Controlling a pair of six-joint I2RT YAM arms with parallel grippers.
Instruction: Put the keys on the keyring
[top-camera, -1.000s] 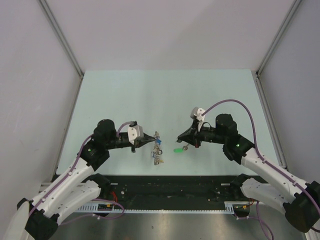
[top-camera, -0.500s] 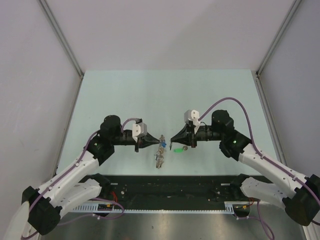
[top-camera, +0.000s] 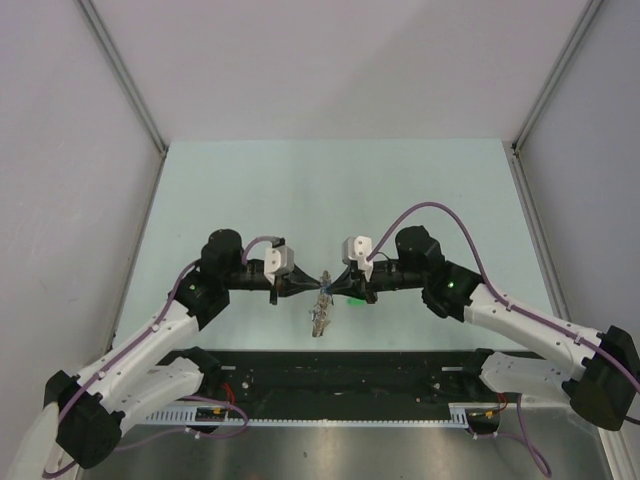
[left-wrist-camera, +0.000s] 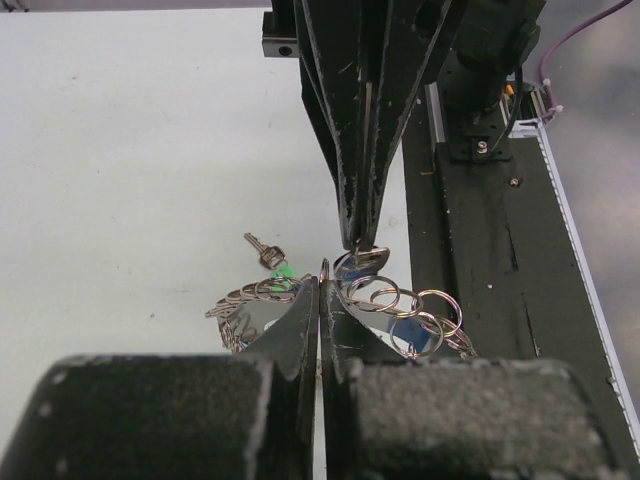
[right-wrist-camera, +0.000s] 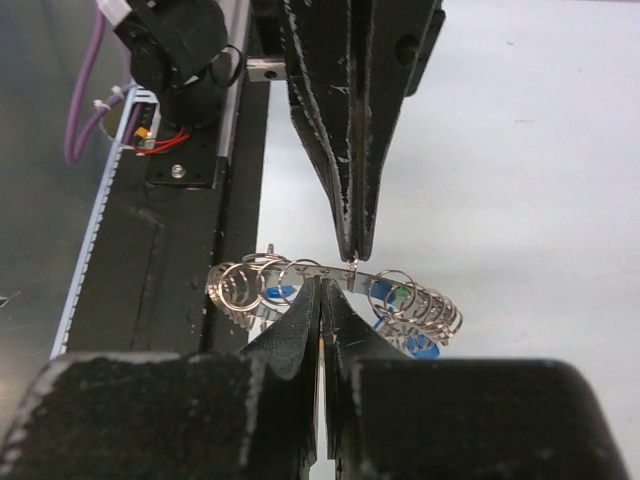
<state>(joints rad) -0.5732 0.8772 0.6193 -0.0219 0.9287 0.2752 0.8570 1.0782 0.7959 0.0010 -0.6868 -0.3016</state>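
Note:
The keyring (top-camera: 321, 306) hangs between my two grippers just above the table's near edge; several blue-headed keys (right-wrist-camera: 421, 346) dangle on it. My left gripper (top-camera: 316, 282) is shut on one of its small wire loops (right-wrist-camera: 354, 266). My right gripper (top-camera: 334, 284) is shut on a key, which it brings to the ring, facing the left one tip to tip. In the left wrist view the right gripper (left-wrist-camera: 358, 243) meets the ring (left-wrist-camera: 400, 300) just past my left gripper (left-wrist-camera: 322, 285). A green-headed key (left-wrist-camera: 281, 268) lies on the table beyond, and under the right gripper in the top view (top-camera: 352, 298).
The black base rail (top-camera: 350, 375) runs along the near edge right beside the ring; it shows in the left wrist view (left-wrist-camera: 480, 250) and in the right wrist view (right-wrist-camera: 180, 250). Grey walls close the table on three sides.
My right gripper has moved left, away from the green key, bringing its key to the keyring. My left gripper shifted slightly right with the ring, then held still.

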